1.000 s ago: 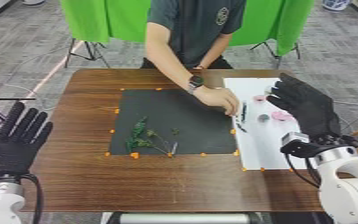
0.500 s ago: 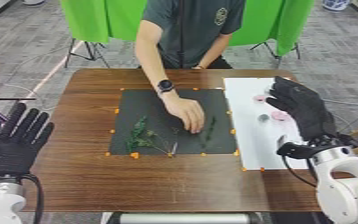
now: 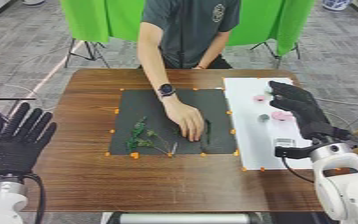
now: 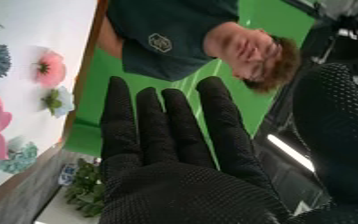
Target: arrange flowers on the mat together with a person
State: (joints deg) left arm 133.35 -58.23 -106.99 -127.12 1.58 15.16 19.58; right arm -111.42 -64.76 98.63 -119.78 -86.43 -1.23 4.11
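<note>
Greenery [image 3: 138, 134] on black mat [image 3: 135, 104]

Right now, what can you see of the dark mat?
The dark mat is a matte, near-black rectangle lying flat on the brown table, with orange marks along its edges. The white sheet adjoins its right side. Green sprigs lie on its left part; a person's hand is over the right part.

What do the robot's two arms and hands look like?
The left arm and right arm are white and rounded, each with a black cable beside it. The left hand and right hand are in black fabric, the right one with a fine dotted texture.
</note>
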